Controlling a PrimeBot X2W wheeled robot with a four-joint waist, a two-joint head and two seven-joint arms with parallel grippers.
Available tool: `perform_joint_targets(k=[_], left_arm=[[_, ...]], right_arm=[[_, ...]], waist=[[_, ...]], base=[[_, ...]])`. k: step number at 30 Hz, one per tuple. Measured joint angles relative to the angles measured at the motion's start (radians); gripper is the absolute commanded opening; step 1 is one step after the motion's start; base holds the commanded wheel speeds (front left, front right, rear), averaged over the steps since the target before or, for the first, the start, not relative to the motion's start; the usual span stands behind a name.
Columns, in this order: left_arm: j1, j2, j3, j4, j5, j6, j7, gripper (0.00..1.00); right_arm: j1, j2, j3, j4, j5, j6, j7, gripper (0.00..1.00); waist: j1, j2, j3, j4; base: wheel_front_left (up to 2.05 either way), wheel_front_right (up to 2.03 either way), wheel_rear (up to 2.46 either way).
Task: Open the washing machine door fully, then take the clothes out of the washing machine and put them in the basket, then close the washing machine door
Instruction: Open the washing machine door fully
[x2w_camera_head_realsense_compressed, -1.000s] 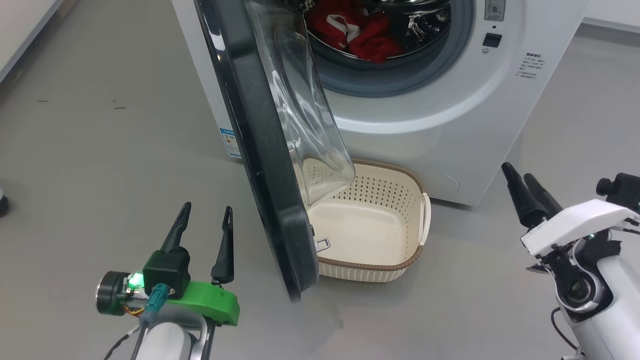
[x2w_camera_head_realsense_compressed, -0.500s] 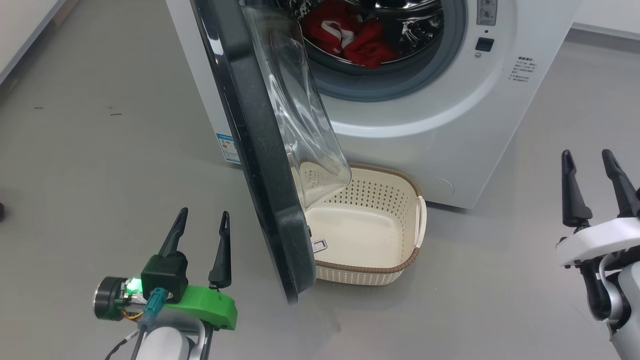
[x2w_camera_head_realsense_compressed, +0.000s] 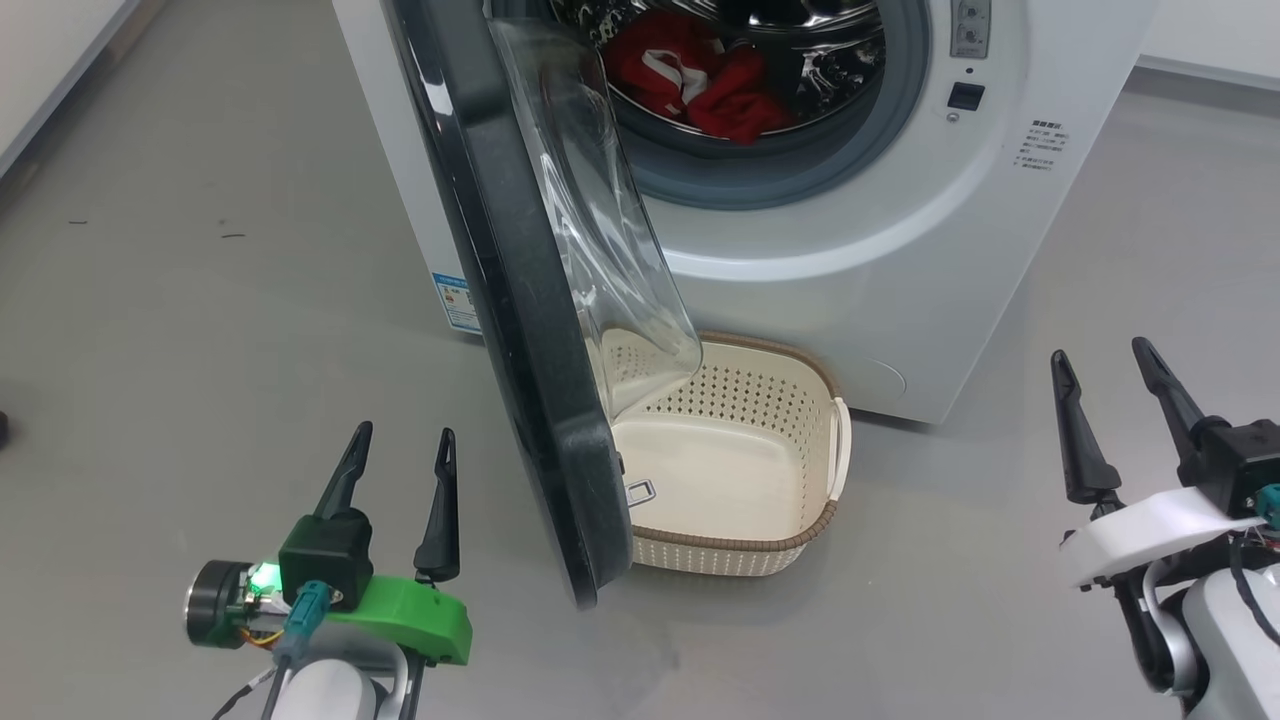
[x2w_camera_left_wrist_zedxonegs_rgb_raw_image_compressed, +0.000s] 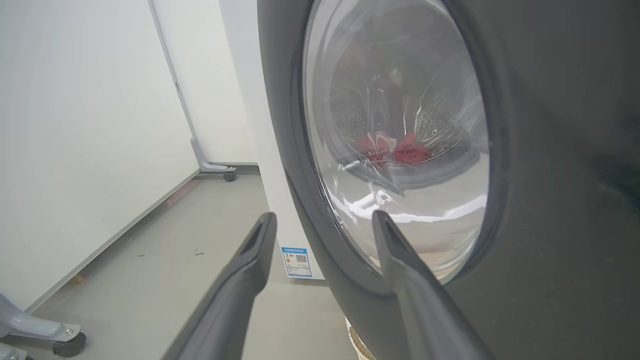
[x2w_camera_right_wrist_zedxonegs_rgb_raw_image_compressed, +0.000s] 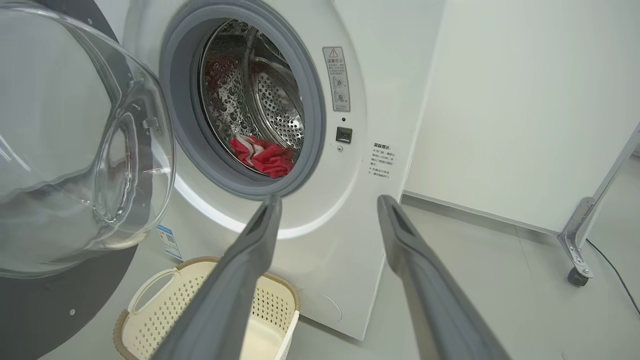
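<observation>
Your left end effector (x2w_camera_head_realsense_compressed: 406, 430) is released, fingers spread over bare floor (x2w_camera_head_realsense_compressed: 200, 300) just left of the washing machine door (x2w_camera_head_realsense_compressed: 510, 300). The door stands swung out, edge-on toward you. In the head view its lower rim crosses the left end of the basket (x2w_camera_head_realsense_compressed: 745, 541), which sits on the floor close against the washing machine (x2w_camera_head_realsense_compressed: 850, 250). Your right end effector (x2w_camera_head_realsense_compressed: 1099, 348) is released and empty, with open floor between it and the basket. The clothes (x2w_camera_head_realsense_compressed: 700, 80), red with white trim, lie bunched low in the drum.

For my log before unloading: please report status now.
Left end effector and right end effector open, empty. Clothes in washing machine; basket empty. Door open, overhanging basket.
</observation>
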Motion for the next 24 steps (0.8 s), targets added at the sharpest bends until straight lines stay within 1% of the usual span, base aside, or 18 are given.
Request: perform_joint_targets(k=[9,18,24], left_arm=[[0.003,0.000,0.004,0.000,0.000,0.000,0.000,1.00],[0.008,0.000,0.012,0.001,0.000,0.000,0.000,1.00],[0.010,0.000,0.012,0.000,0.000,0.000,0.000,1.00]], right_arm=[[0.089,0.088,-0.033,-0.051,-0.037,-0.008,0.001,1.00],[0.148,0.146,-0.059,-0.091,-0.079,-0.009,0.001,1.00],[0.174,0.168,-0.080,-0.108,-0.101,-0.010,0.001,1.00]], waist=[[0.0000,0.0000,-0.002,-0.007],[0.0000,0.0000,-0.001,-0.014],[0.0000,0.0000,0.003,-0.019]], base=[[0.00,0.00,0.00],[0.00,0.00,0.00],[0.00,0.00,0.00]])
